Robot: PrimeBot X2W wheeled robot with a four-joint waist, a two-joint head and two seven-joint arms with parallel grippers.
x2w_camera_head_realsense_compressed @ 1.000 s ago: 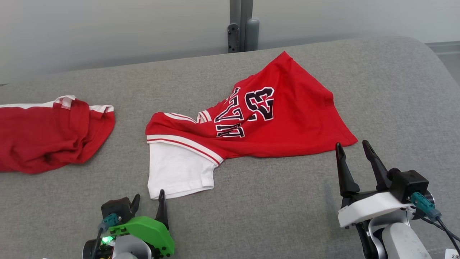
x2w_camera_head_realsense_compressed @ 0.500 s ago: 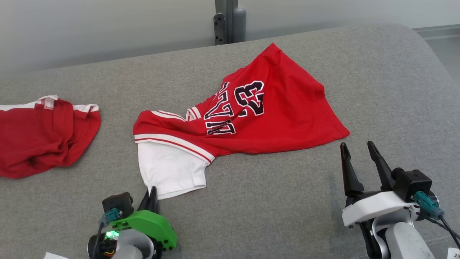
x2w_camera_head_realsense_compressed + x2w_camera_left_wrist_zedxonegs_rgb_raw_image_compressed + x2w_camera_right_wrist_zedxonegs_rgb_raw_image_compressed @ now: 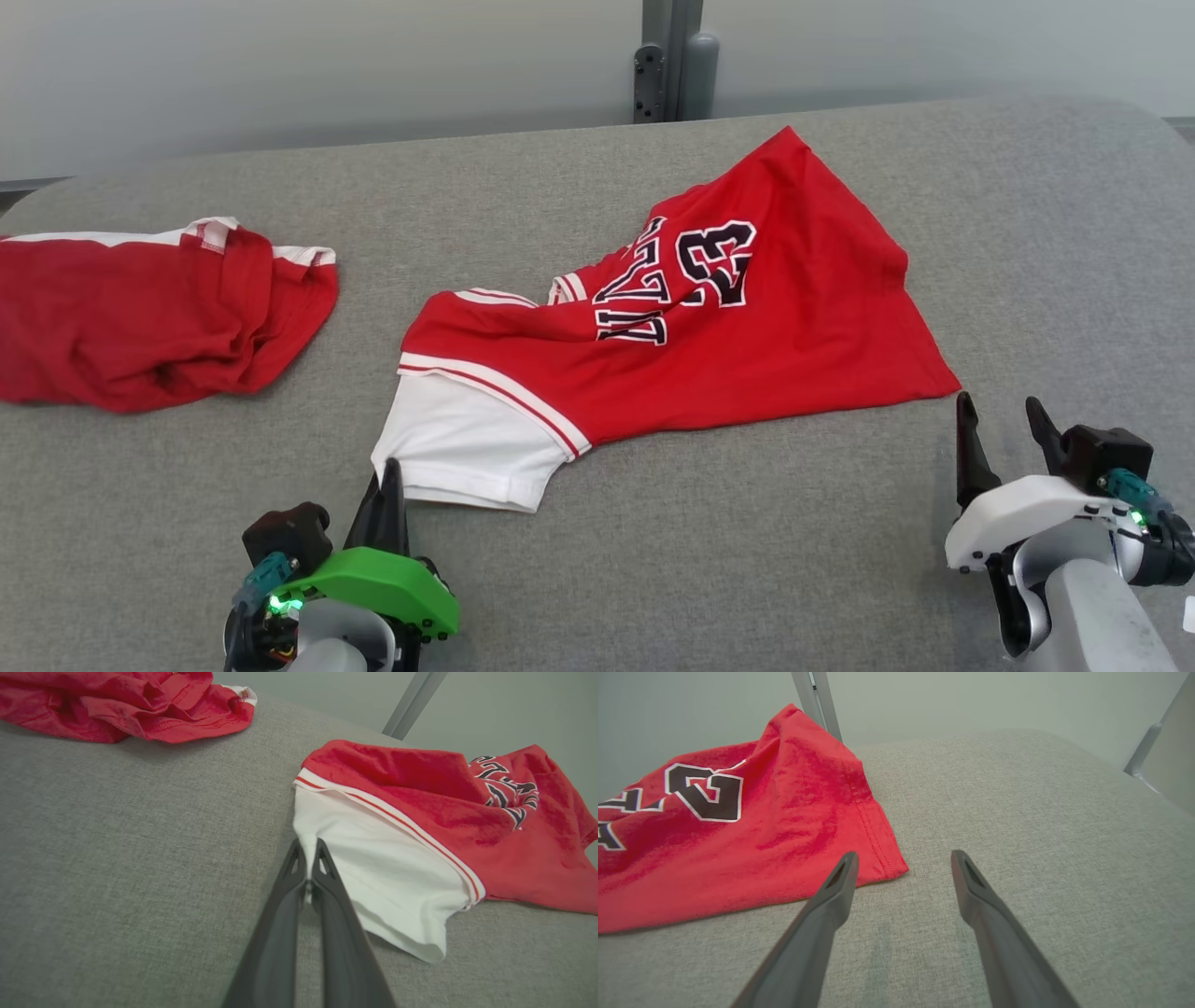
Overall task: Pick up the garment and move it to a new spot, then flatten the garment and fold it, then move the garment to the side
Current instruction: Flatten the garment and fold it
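Note:
The garment [image 3: 709, 336] is a red jersey with dark lettering, the number 23 and a white sleeve, lying rumpled mid-surface. My left gripper [image 3: 387, 471] is shut on the near corner of the white sleeve [image 3: 457, 448]. In the left wrist view the fingers [image 3: 308, 847] pinch that corner of the garment [image 3: 402, 858]. My right gripper [image 3: 999, 415] stands open just off the jersey's near right corner, touching nothing. In the right wrist view the open gripper [image 3: 903, 858] has the garment's hem corner [image 3: 878, 858] beside its left finger.
A second red garment [image 3: 159, 317] lies bunched at the far left, also seen in the left wrist view [image 3: 131, 700]. The grey padded surface [image 3: 747, 541] rounds off at the right. A grey post [image 3: 672, 61] stands behind the far edge.
My left gripper has gone from open to shut on the white sleeve's corner, and the sleeve is drawn slightly to the left. The head camera has shifted. The right gripper stays open.

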